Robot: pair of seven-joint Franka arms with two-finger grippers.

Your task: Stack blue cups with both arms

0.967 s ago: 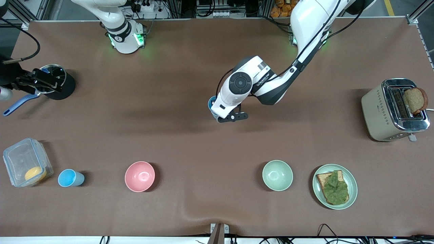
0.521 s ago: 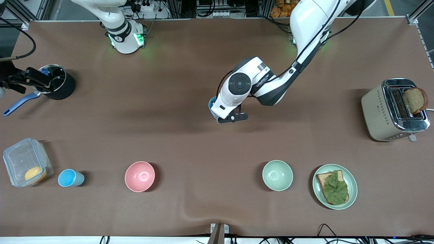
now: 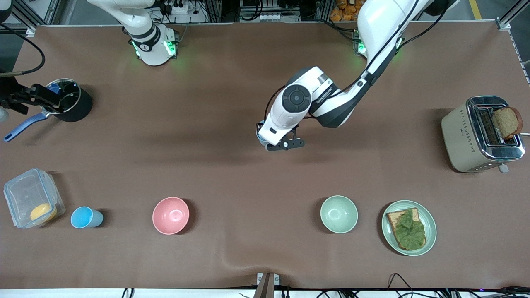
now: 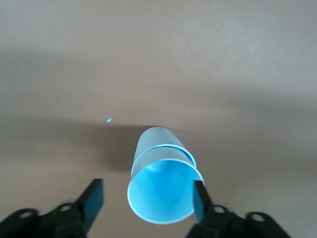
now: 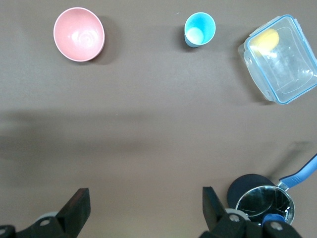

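Blue cups [image 4: 161, 191] [image 3: 85, 217], pink bowl [image 3: 170, 215], seemingly pale-green bowl [image 3: 338, 214].

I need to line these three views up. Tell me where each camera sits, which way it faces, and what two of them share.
Front view: high across the table, looking down at both arms; the left gripper is over mid-table.
Left wrist view: on the left arm, facing down at stacked blue cups between its open fingers.
Right wrist view: on the right arm, looking down past its open fingers at the pot.
Shared: the front and right wrist views both show the lone cup and pink bowl.
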